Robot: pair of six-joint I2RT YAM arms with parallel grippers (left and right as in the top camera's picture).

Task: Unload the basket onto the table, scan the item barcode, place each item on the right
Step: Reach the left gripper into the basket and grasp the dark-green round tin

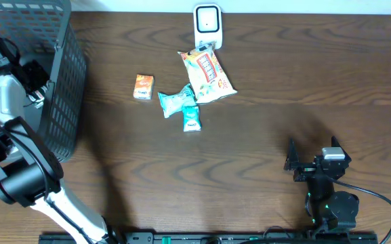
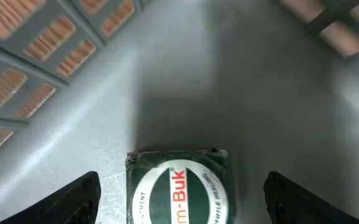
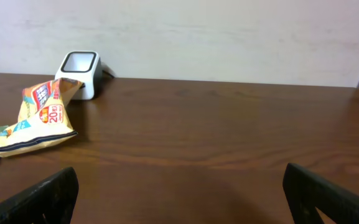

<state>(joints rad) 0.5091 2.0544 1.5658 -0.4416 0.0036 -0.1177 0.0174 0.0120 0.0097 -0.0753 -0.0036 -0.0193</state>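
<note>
A dark green box with a round white label reading "m-Buk" lies on the grey floor of the basket. My left gripper is open around it, one finger on each side with a gap to the box, touching nothing. In the overhead view that gripper reaches down inside the grey mesh basket at the table's left. The white barcode scanner stands at the far edge. My right gripper rests open and empty near the front right, facing the far edge.
On the wooden table below the scanner lie an orange small box, a yellow snack bag and two teal packets. The snack bag shows at the left of the right wrist view. Basket walls surround the left gripper.
</note>
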